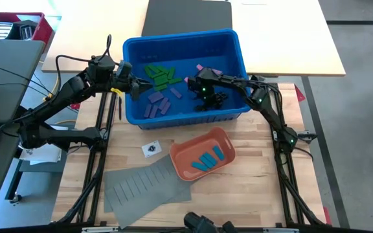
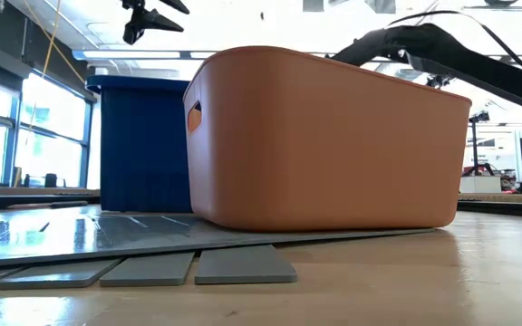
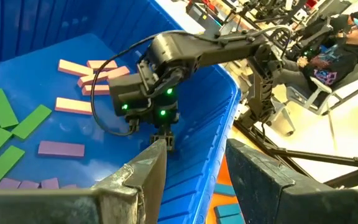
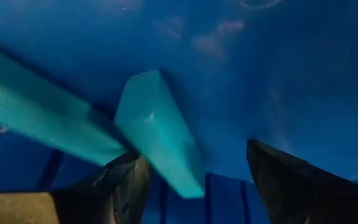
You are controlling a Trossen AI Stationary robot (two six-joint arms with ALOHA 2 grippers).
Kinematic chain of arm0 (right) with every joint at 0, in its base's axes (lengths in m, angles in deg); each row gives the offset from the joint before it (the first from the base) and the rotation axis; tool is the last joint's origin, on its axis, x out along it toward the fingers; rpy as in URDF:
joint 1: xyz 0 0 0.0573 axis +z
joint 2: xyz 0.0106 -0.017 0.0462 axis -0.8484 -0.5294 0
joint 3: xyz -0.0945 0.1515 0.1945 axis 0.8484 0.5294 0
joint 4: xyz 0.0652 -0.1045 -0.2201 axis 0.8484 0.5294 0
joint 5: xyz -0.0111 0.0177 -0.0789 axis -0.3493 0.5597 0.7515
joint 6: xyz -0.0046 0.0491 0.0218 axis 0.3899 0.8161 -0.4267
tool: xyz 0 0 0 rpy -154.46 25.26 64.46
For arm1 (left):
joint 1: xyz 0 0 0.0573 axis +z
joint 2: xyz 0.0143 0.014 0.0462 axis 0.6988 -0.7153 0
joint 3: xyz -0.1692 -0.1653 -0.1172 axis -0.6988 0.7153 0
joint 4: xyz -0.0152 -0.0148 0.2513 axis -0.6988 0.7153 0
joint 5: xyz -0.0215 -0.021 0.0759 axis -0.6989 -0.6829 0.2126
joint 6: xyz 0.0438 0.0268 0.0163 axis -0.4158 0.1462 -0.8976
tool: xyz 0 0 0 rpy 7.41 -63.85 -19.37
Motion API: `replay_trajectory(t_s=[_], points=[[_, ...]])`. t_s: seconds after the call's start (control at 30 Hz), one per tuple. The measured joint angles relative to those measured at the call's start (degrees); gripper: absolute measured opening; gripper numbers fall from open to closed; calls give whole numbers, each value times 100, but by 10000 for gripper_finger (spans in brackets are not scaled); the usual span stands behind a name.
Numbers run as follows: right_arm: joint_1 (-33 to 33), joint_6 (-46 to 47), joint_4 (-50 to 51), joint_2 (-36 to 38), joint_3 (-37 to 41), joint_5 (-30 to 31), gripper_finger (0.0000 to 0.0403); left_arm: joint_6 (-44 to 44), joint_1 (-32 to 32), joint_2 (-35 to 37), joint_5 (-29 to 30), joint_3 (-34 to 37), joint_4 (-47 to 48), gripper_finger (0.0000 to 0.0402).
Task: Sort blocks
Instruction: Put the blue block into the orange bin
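While orange tray (image 2: 324, 136) hides low view | right tool (image 1: 207, 102) down in blue bin (image 1: 181, 44)

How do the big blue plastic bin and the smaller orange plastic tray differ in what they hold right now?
The blue bin holds mixed green, purple, pink and blue blocks; the orange tray holds only blue blocks. The right gripper reaches into the bin; none is at the tray. The bin sits square to the table, the tray angled. Both are open-topped.
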Motion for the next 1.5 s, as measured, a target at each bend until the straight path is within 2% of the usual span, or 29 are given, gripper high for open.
replay_trajectory(t_s=[0.13,0.2,0.27,0.43,0.5,0.6,0.7,0.8,1.0,1.2,1.37,1.5], points=[[0,-55,16,-130,-11,-15,245,74,0,0,-2,0,0,158],[2,-91,-1,-161,-19,-1,224,105,0,0,-4,0,0,158],[2,-137,-39,-163,-15,21,184,103,2,0,-7,0,-2,158],[15,-470,-151,-150,-64,179,50,103,0,0,-9,0,0,158],[14,-803,-260,-116,-162,304,53,103,0,0,-7,0,2,158],[47,-842,-723,76,-299,807,53,102,1,0,-7,0,-1,158],[21,-820,-1136,366,-310,850,53,101,0,0,-9,0,0,158],[-42,-843,-1340,728,-318,710,53,98,2,0,-7,0,0,158],[-273,-703,-1286,1163,-326,-64,53,71,0,0,-7,0,0,158],[-305,-639,-1226,1384,-322,-107,53,-50,2,0,-7,0,0,158],[-104,-602,-1184,1967,-408,-185,53,-63,2,0,-5,0,0,158],[371,-961,-1254,2609,-567,-344,53,-102,2,-1,0,0,-2,158]])
